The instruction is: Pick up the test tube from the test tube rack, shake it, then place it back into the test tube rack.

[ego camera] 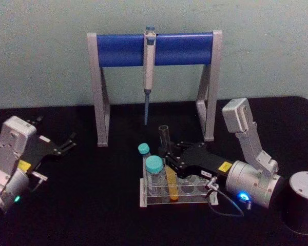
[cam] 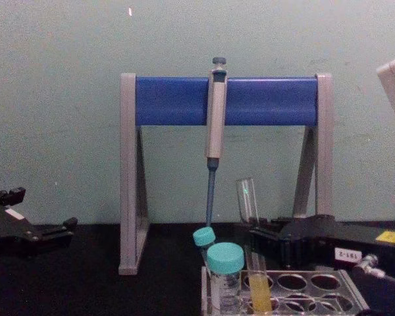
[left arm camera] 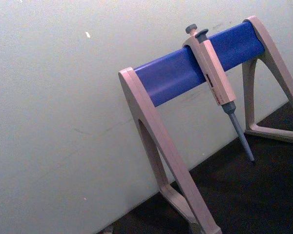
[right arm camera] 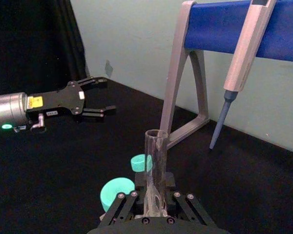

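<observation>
The test tube [ego camera: 165, 137] stands tilted in the test tube rack [ego camera: 195, 199], with yellow liquid in its lower part. My right gripper [ego camera: 170, 157] reaches in from the right and is shut on the tube just above the rack. The right wrist view shows the clear tube [right arm camera: 155, 161] rising between the fingers [right arm camera: 122, 207]. From the chest view, the tube [cam: 249, 197] leans left above the rack [cam: 316, 289], with the right gripper [cam: 255, 241] at its middle. My left gripper [ego camera: 66, 144] rests open at the far left, apart from everything.
Two teal-capped vials [ego camera: 155, 171] stand in the rack's left end, close beside the tube. Behind the rack is a grey-legged stand with a blue crossbar [ego camera: 154, 48], and a grey pipette [ego camera: 149, 77] hangs from it, tip down near the tube's mouth.
</observation>
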{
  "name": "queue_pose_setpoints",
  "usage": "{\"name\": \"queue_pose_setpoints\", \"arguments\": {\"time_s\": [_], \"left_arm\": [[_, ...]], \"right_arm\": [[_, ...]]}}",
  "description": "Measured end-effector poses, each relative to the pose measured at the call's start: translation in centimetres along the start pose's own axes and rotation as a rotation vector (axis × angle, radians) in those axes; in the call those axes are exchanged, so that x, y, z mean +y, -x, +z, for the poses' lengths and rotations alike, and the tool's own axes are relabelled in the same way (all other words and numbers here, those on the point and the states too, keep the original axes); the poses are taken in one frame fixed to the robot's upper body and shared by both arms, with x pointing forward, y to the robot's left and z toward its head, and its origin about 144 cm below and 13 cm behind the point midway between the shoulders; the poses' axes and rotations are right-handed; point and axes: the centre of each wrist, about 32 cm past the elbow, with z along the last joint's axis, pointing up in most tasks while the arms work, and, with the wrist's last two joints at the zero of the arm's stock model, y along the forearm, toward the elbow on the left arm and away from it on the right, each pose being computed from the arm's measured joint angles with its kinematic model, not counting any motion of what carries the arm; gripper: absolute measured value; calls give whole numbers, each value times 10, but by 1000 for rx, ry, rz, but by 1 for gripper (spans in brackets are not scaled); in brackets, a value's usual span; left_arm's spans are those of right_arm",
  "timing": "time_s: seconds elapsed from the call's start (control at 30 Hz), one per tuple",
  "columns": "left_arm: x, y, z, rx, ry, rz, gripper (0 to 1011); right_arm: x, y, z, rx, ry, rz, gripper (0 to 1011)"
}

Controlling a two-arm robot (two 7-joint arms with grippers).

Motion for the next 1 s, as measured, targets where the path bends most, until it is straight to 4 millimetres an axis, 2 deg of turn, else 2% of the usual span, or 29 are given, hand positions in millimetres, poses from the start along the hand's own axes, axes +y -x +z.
{"name": "queue_pose_setpoints", "arguments": {"time_s": [0.07, 0.6, 1.0], "left_arm": [[0, 0, 0, 0, 0, 0, 1001], [0, 0, 0, 0, 0, 0, 1001], [0, 0, 0, 0, 0, 0, 1001]], "right_arm": [[0, 0, 0, 0, 0, 0, 223], [0, 0, -1, 0, -2, -1, 222], [-9, 6, -4, -52, -124, -6, 222]]}}
